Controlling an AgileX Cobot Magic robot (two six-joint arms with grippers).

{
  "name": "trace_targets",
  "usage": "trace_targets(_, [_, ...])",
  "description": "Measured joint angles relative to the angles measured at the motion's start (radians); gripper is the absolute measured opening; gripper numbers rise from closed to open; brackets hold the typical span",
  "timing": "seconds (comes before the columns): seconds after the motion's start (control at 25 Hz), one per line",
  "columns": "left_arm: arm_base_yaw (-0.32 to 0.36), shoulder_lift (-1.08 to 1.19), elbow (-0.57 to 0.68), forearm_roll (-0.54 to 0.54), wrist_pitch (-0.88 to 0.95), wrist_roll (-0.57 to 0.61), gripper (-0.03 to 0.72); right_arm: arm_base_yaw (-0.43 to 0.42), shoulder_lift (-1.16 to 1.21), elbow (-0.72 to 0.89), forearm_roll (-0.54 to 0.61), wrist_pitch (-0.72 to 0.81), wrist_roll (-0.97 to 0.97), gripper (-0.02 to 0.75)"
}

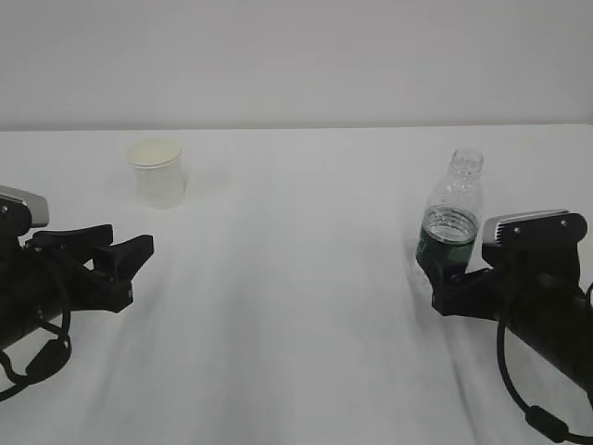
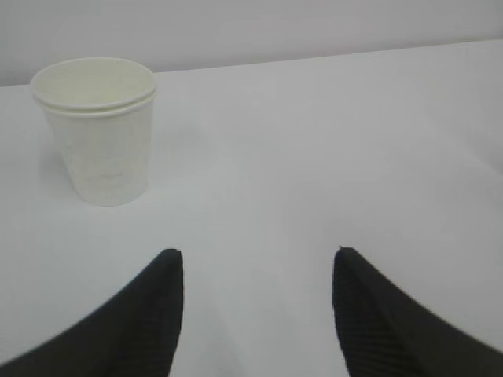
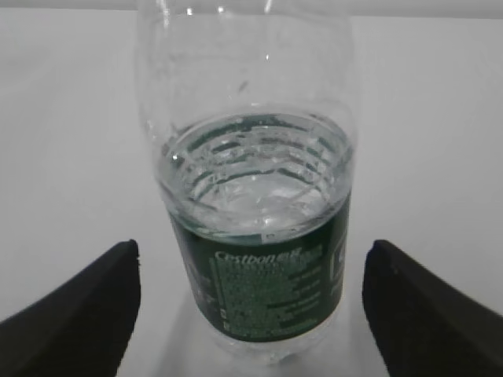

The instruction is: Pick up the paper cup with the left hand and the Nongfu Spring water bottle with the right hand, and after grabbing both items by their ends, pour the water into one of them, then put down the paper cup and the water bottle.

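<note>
The white paper cup (image 1: 157,171) stands upright at the back left of the table; in the left wrist view the paper cup (image 2: 98,129) is ahead and to the left of the fingers. My left gripper (image 1: 130,246) (image 2: 255,255) is open and empty, well short of the cup. The uncapped Nongfu Spring water bottle (image 1: 452,213) (image 3: 251,196) stands upright on the right, with water (image 3: 255,169) up to just above its dark green label. My right gripper (image 1: 443,273) (image 3: 253,247) is open just short of the bottle's lower part, with a gap showing on each side.
A white table (image 1: 296,306) carries everything, and a pale wall rises behind its far edge. A wide stretch of bare tabletop lies between the two arms.
</note>
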Motion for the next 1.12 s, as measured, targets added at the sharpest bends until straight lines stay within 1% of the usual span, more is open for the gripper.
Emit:
trace_targets(0.36, [0.0, 0.0, 0.0, 0.006, 0.0, 0.0, 0.425, 0.0, 0.1, -0.095, -0.007, 0.0, 0.019, 0.667])
trace_targets(0.76, [0.0, 0.0, 0.0, 0.012, 0.0, 0.0, 0.425, 0.0, 0.107, -0.155, 0.0, 0.0, 0.026, 0.655])
trace_targets(1.12, [0.0, 0.0, 0.0, 0.026, 0.0, 0.0, 0.425, 0.0, 0.108, -0.176, 0.008, 0.0, 0.026, 0.641])
